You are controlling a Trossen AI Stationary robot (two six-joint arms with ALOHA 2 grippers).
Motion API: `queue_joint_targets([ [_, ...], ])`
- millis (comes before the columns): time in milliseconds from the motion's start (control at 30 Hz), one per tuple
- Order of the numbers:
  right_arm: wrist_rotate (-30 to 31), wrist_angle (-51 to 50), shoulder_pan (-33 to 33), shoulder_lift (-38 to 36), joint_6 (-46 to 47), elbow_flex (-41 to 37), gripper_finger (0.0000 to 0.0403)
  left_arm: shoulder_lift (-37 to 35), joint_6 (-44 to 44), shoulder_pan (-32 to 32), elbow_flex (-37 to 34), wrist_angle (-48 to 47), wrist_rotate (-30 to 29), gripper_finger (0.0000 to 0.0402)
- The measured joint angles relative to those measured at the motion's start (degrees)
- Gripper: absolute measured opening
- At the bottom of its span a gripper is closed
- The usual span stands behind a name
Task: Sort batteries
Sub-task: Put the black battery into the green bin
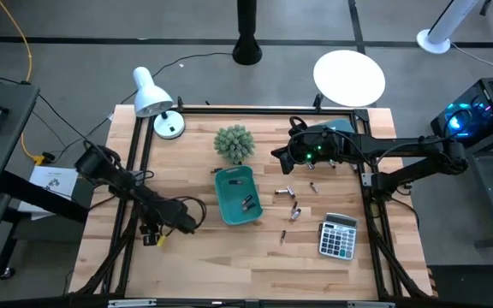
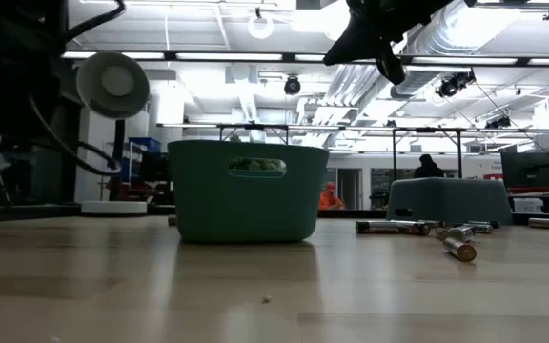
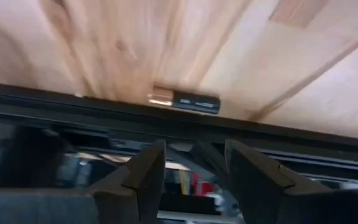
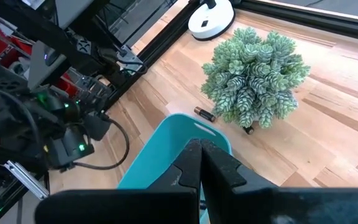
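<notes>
Left gripper (image 3: 194,152) moderately parted and empty, low at the counter's (image 1: 229,265) eight o'clock edge. Aimed at one dark battery (image 3: 185,101) lying flush against the black frame rail (image 3: 55,102). Likely trouble here: striking the rail before closing, or pinching only the battery's end and flicking it away, being round and free to roll. Right gripper (image 4: 201,149) shut on nothing, high above the counter near one o'clock of the teal tray (image 1: 229,214). Loose batteries (image 1: 285,192) scattered at three to four o'clock of that tray, a few already inside. Two more (image 4: 204,113) tucked beside the plant (image 4: 253,74), easily missed. Also possible: mixing dark with pale in one tray.
</notes>
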Motion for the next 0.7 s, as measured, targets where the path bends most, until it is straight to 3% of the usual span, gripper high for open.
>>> queue_joint_targets([
  [300, 0.02, 0.01, 0.0, 0.0, 0.8, 0.0, 0.0, -0.66, -3.19, -0.21, -7.57, 5.76, 2.85, 0.0161],
  [500, 0.05, 0.07, 0.0, 0.0, 0.96, 0.0, 0.0, 0.11, -2.19, 1.01, -5.32, 12.04, -0.87, 0.0161],
  [700, 0.18, 0.44, 0.0, -0.02, 0.96, 0.0, 0.0, -0.2, -2.38, 2.42, -3.41, 12.34, -3.69, 0.0161],
])
